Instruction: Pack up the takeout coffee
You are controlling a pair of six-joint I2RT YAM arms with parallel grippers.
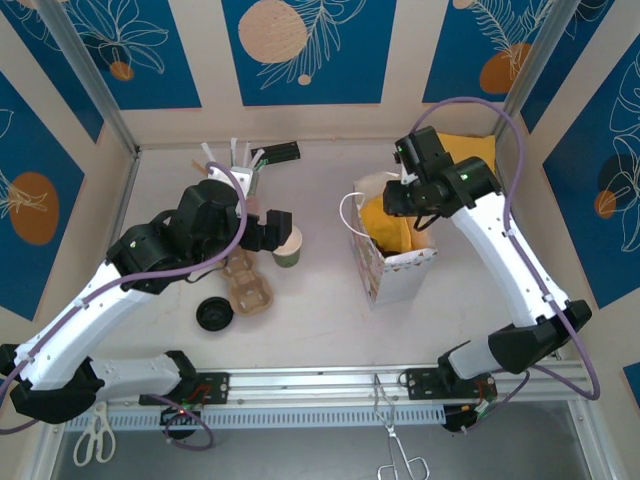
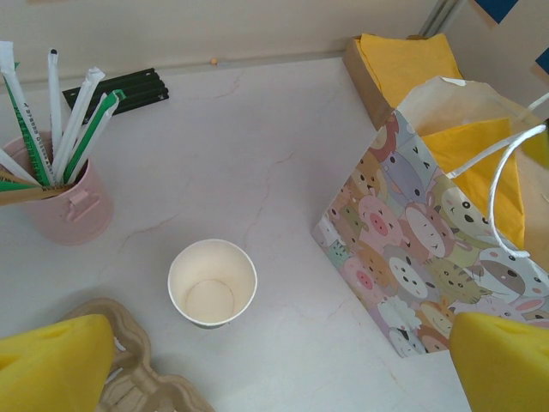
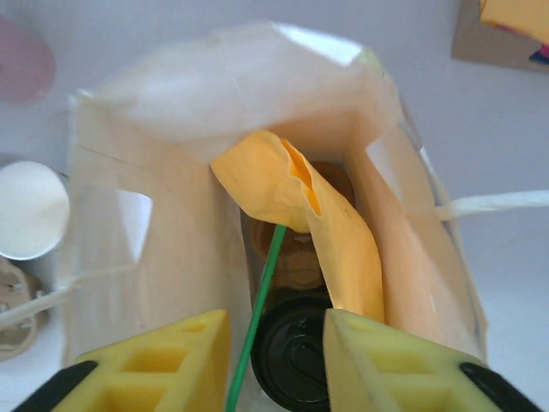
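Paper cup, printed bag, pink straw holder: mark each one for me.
paper cup [image 2: 211, 300], left wrist view, inside bottom.
printed bag [image 2: 403, 257], left wrist view, animal-print side wall.
pink straw holder [image 2: 73, 210], left wrist view, front wall.

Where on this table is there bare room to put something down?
Bare table lies between the paper cup and the cartoon bag, and along the far wall between the black packets and the bag. The near strip in front of the bag is free too. The left is crowded: the cup carrier, black lid and straw pot.
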